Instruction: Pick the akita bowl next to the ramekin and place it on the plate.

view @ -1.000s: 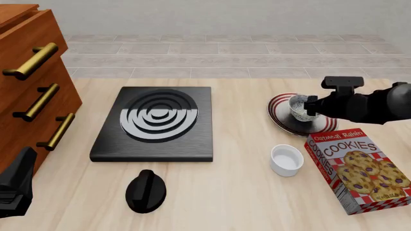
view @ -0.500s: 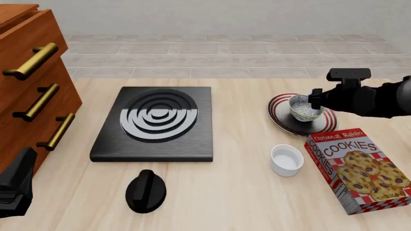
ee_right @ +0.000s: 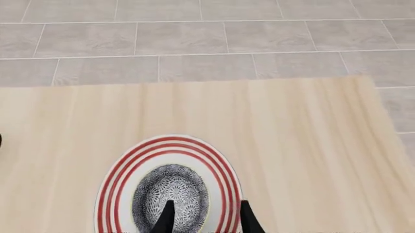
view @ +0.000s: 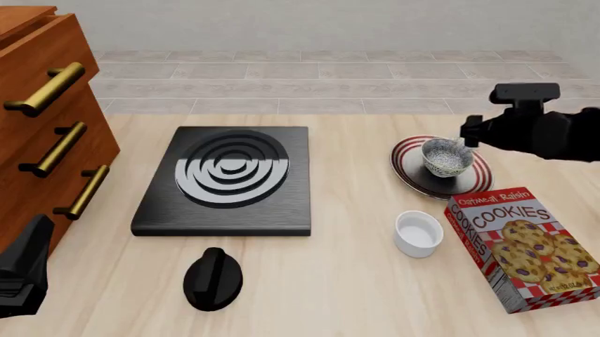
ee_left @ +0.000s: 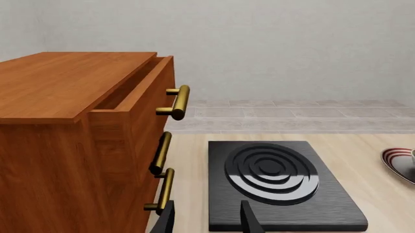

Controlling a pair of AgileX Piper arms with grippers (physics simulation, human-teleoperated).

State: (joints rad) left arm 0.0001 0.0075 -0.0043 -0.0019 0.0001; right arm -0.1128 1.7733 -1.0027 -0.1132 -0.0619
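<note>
At far left, drawer cabinet point(view: 42, 105), brass handles; left gripper point(view: 21, 277) parked beside it, fingers apart, holding nothing. Centre: black burner slab point(view: 227, 180), black knob point(view: 213, 279) in front of it. Right of centre: white ramekin point(view: 417, 233) beside cookies box point(view: 525, 247). Behind these: plate point(view: 411, 172), red-striped rim, with akita bowl point(view: 446, 159) sitting upright on it. Right gripper point(ee_right: 202, 218), fingers parted, empty, above the bowl's rim, not gripping it. Step judged: retreat after placement. Best done by lifting straight up and clear before swinging away, so neither finger clips the rim or tips the bowl.
</note>
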